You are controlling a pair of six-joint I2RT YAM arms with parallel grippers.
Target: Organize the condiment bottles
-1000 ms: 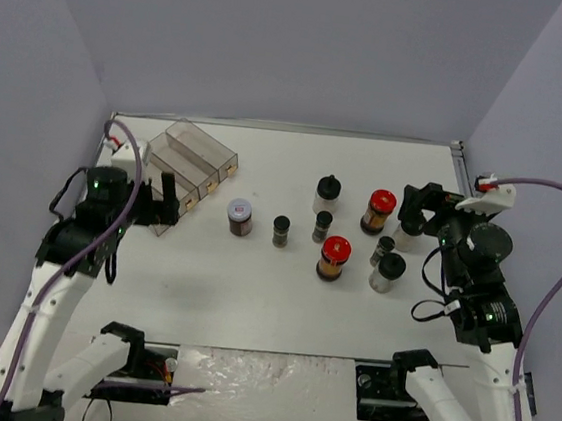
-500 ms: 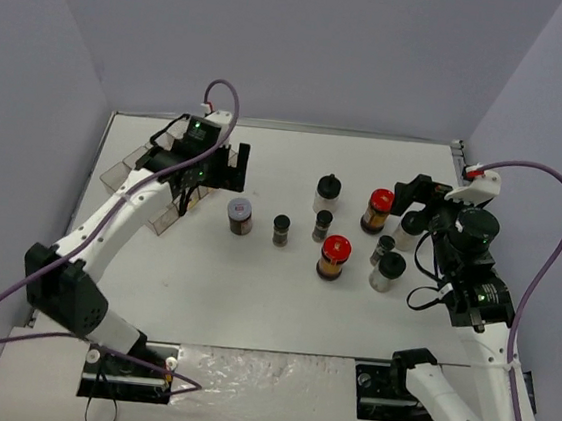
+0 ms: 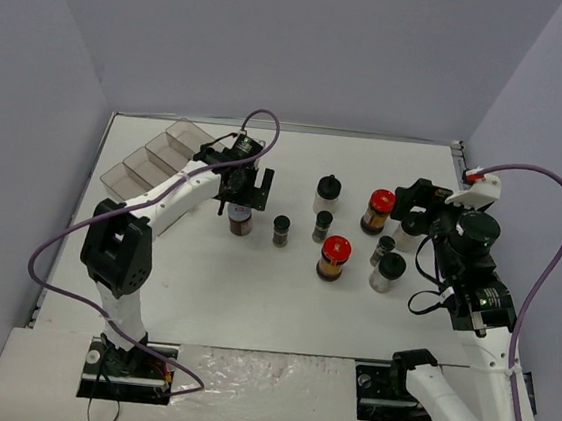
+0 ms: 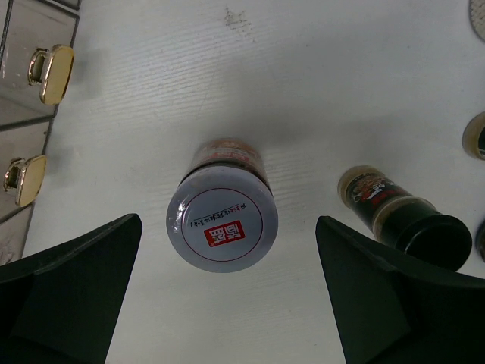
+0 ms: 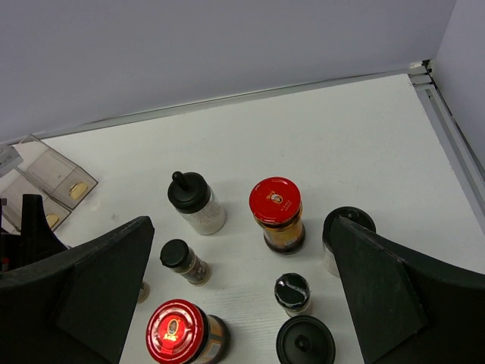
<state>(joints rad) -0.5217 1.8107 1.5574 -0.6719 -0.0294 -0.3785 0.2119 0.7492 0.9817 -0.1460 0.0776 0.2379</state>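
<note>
While my left gripper point(image 4: 227, 218) hangs straight over the white-lidded jar point(image 4: 222, 225), its jaws are spread wide, one finger to either side of the lid and neither touching it. I read that stance as a lineup for a grasp. The jar stands upright on the table point(image 4: 341, 68), so coming from above with the lid centred in the gap should let both fingers close evenly on its body. From the wrist view the lid sits almost midway between the fingers, a shade nearer the left one. A black-capped jar point(image 4: 409, 220) stands just beside it on the right, near my right-hand finger, and I judge it the thing most likely to get knocked on the way down. The compartment tray point(image 3: 155, 162) lies near, toward the table's far left, a likely place for the jar to go.

My right gripper point(image 5: 241, 221) also has its jaws wide and holds nothing. It hovers at the right edge of the main cluster, with one red-lidded jar point(image 5: 276, 208) out ahead of the gap and a second red-lidded jar point(image 5: 178, 334) nearer my left-hand finger, black-capped ones around them. How high it sits over them I cannot tell.
</note>
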